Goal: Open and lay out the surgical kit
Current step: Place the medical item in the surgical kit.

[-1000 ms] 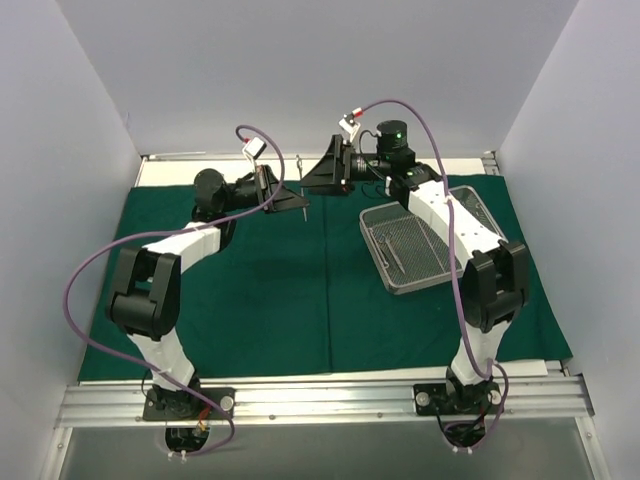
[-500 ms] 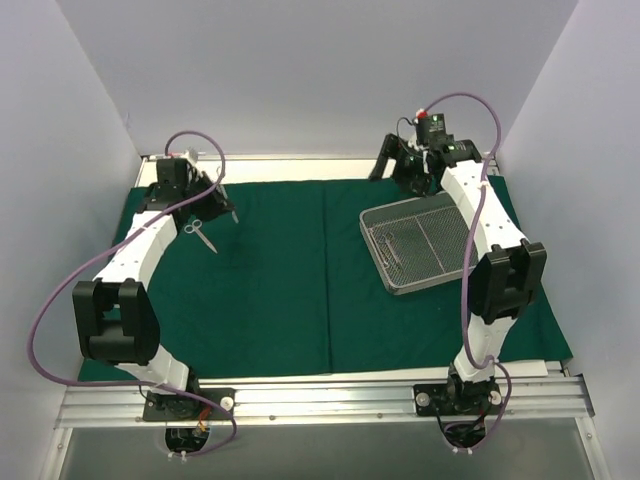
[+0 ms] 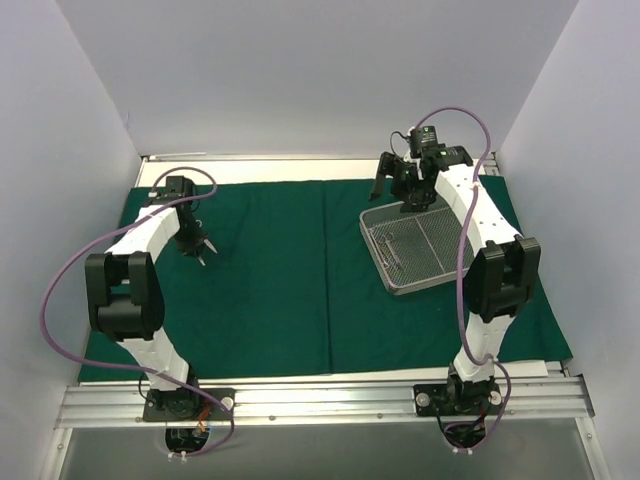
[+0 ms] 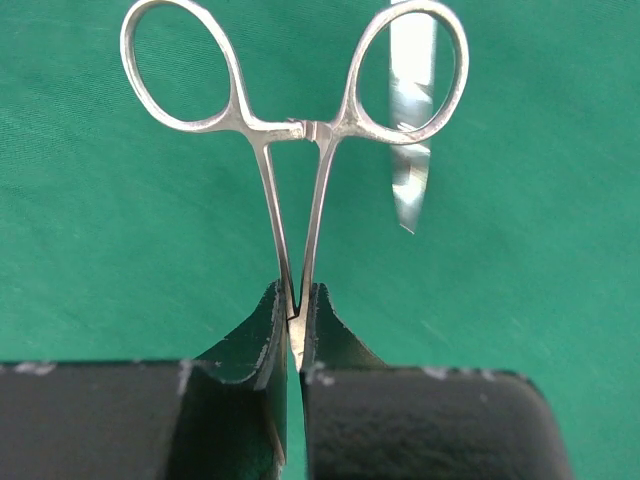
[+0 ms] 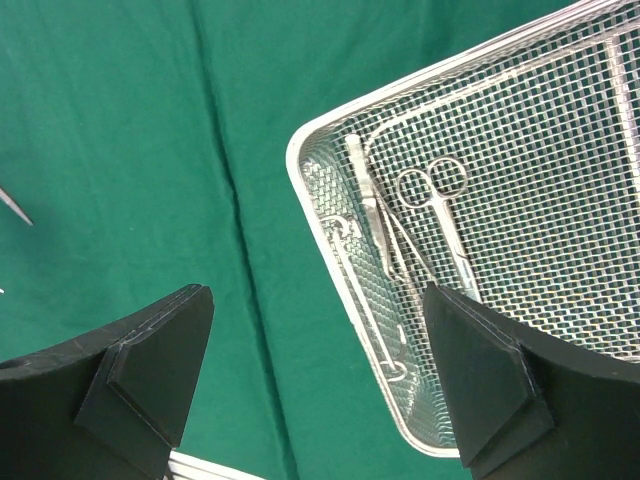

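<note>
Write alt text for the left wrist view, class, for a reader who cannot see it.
The left gripper, black, is shut on the shanks of ring-handled steel forceps, their two rings toward the top of the picture. Behind lies the green drape, with a second thin steel instrument showing partly through the right-hand ring.

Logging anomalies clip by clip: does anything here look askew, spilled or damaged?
Only the wire-mesh tray sits askew, rotated against the straight edges of the green drape. Its instruments lie inside, none spilled. The left pincer grips the ring-handled forceps cleanly, and nothing looks damaged.
</note>
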Available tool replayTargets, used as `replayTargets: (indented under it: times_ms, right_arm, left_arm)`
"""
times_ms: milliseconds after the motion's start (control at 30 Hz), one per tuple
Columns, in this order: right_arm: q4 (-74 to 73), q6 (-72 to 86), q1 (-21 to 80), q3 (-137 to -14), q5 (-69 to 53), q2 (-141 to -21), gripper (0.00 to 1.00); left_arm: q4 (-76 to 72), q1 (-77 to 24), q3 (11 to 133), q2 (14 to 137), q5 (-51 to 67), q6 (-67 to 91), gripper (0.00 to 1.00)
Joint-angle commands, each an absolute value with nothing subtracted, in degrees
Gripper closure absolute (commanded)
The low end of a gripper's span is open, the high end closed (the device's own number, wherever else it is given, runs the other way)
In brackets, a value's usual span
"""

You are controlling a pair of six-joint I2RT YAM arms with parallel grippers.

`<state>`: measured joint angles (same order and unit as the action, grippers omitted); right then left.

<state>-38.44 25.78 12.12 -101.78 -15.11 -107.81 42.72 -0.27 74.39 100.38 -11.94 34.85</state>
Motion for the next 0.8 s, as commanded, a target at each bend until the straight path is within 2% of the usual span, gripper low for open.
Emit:
replayTargets:
  times_ms: [0,433,767]
  right_arm:
    - [-40.3,24.5,11.0,-101.6,-14.0,-107.3,0.10]
    - [-39.9,24.5,8.8,-101.4,-14.5,-108.1,0.10]
    - [-39.8,24.4,7.9,-102.0,-15.2,-109.1,0.10]
  left_arm:
    - [44.6,3.5,77.9,104.1,-14.2,36.1,0.98]
    - [48.3,5.2,87.6,114.9,-12.6,37.4,0.98]
    - [48.5,5.9,87.2,116.2,-10.6,40.6,0.98]
